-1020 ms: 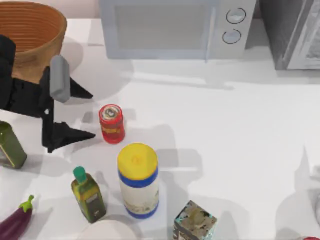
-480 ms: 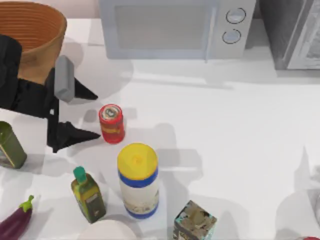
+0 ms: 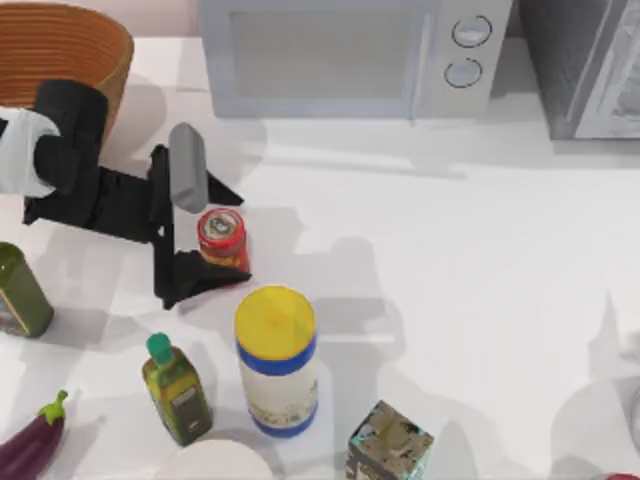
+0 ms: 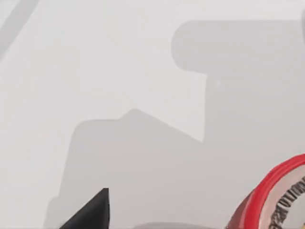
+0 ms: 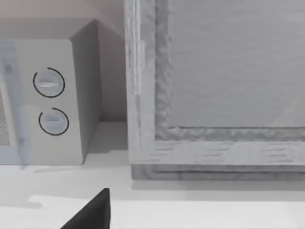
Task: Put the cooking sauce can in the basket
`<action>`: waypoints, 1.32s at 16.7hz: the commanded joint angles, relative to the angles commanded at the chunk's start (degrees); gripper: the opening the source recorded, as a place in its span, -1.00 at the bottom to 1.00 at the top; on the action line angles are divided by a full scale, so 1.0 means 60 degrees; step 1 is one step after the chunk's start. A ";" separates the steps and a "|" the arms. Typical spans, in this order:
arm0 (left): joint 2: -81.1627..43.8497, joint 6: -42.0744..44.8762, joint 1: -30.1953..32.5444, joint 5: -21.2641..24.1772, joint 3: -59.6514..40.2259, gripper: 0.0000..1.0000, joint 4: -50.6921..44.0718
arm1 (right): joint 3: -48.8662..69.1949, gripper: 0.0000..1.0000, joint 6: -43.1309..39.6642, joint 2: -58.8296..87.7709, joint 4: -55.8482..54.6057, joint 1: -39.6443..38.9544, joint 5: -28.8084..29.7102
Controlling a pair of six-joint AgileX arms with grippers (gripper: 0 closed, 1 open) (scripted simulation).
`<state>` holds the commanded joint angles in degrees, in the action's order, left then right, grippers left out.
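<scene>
While spread over the white table point(image 3: 480, 290), clutter crowded the near left: purple eggplant point(image 3: 30, 445) at the near-left corner, green-capped oil bottle point(image 3: 177, 390) just right of it, tall yellow-lidded white jar point(image 3: 277, 360) with its blue band next, a patterned box point(image 3: 390, 443) at the near edge further right. Dark green can point(image 3: 18, 290) against the left edge, a little farther back.

Beyond the jar, the cooking sauce can point(image 3: 223, 240), red, upright on the table, silver pull-tab top facing up. Left gripper point(image 3: 225, 238) level with it, jaws apart, one black finger point(image 3: 195, 280) on the can's near side and the other on its far side; contact with the can not discernible. Grey wrist camera block point(image 3: 188, 167) above the far finger. In the left wrist view, the can's red rim point(image 4: 271, 195) at one corner, one black fingertip point(image 4: 93, 210) apart from it, pale table between.

Farther back at the left corner, the basket point(image 3: 60, 50), woven tan wicker with ribbed orange-brown inside, well apart from the can. Microwave point(image 3: 340, 55) along the far edge, two round dials on its right panel, a second grey appliance point(image 3: 590, 65) to its right.

Right arm parked; in its wrist view, one black fingertip point(image 5: 93, 210) before the microwave point(image 5: 47, 102), state of the jaws impossible to tell.
</scene>
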<state>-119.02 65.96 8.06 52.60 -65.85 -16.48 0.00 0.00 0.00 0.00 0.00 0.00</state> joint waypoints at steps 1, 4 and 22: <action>-0.0092 -0.0111 0.0074 -0.0023 0.0099 1.00 0.0281 | 0.0000 1.00 0.0000 0.0000 0.0000 0.0000 0.0000; -0.0238 -0.0262 0.0183 -0.0061 0.0348 1.00 0.0789 | 0.0000 1.00 0.0000 0.0000 0.0000 0.0000 0.0000; -0.0242 -0.0267 0.0186 -0.0063 0.0362 -1.00 0.0809 | 0.0000 1.00 0.0000 0.0000 0.0000 0.0000 0.0000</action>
<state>-120.48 64.36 9.18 52.22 -63.67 -11.63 0.00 0.00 0.00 0.00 0.00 0.00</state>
